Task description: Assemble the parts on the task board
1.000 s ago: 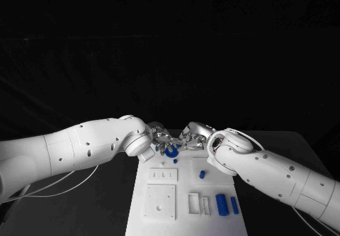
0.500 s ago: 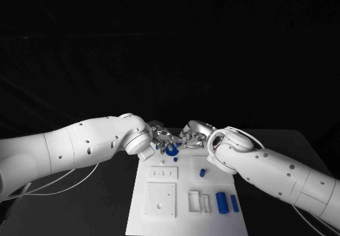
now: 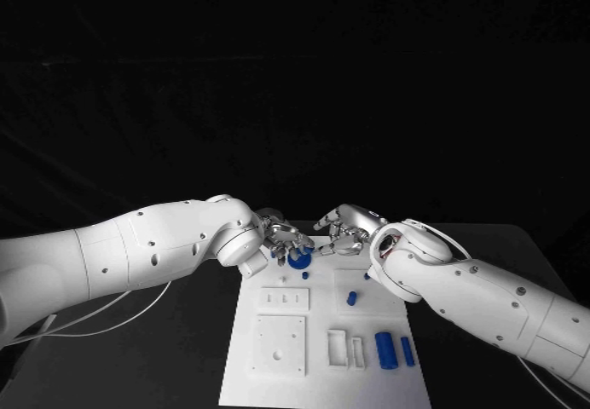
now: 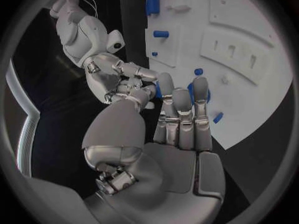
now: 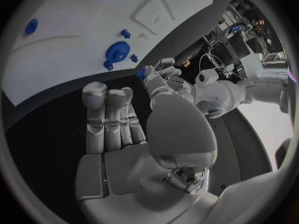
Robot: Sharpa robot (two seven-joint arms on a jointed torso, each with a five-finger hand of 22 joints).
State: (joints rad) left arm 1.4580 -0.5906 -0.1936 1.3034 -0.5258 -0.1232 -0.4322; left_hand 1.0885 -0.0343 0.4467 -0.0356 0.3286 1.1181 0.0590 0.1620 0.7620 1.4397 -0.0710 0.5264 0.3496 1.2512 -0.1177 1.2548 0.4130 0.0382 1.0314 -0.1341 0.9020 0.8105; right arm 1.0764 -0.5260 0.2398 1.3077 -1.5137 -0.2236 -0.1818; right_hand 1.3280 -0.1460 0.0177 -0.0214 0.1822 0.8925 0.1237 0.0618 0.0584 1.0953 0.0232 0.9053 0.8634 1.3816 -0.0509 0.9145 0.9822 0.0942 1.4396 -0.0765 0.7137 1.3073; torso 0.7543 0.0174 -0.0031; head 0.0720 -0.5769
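At the far end of the white rectangular task board (image 3: 322, 341), the two silver many-fingered hands meet over a round blue disc-shaped part (image 3: 299, 261). The left hand (image 3: 286, 239) reaches down to this disc, its fingertips (image 4: 199, 84) curled over it; the left wrist view shows the fingers lying across the blue piece, but whether they actually grip it or merely touch it cannot be told. The right hand (image 3: 348, 230) hovers just beside it, a little above the board, fingers bent inward and apart from the disc. In the right wrist view the right hand's fingers (image 5: 109, 114) are together and half curled with nothing visible in them, while the blue disc (image 5: 117, 51) lies on the board beyond.

Just beside the disc on the board lies a small blue peg (image 3: 305, 277). Nearer the robot, a short blue cylinder (image 3: 350, 299) lies near the board's middle, to the right of a raised white block with three slots (image 3: 283, 299). At the near right, two long blue cylinders (image 3: 394, 351) lie side by side next to upright white slotted holders (image 3: 344, 350). A larger white square plate (image 3: 278, 345) sits on the board's near left.
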